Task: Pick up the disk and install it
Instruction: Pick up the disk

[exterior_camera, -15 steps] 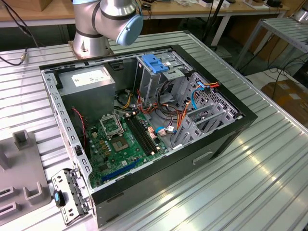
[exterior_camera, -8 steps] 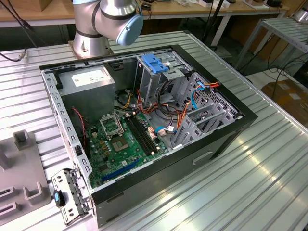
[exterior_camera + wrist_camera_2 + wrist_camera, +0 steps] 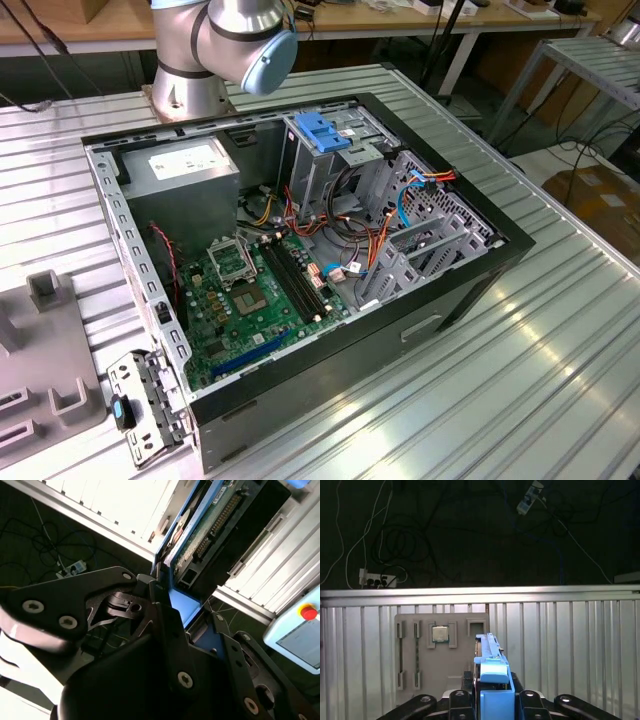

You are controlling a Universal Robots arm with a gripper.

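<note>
- A ribbed metal table (image 3: 570, 640) is stretching out ahead of the jaws in the first wrist view, with light shining along its far edge rail.
- Past that rail, farther from the jaws, a dark floor (image 3: 470, 510) is lying under loose cables (image 3: 405, 545), and a white power strip (image 3: 377, 580) is resting near the rail.
- In the exterior view, wooden benches (image 3: 380, 22) are running along the back, and a small metal side table (image 3: 595, 60) is standing near a cardboard box (image 3: 600, 195).
- Overhead light is glinting in bright patches on the tabletop.
</note>
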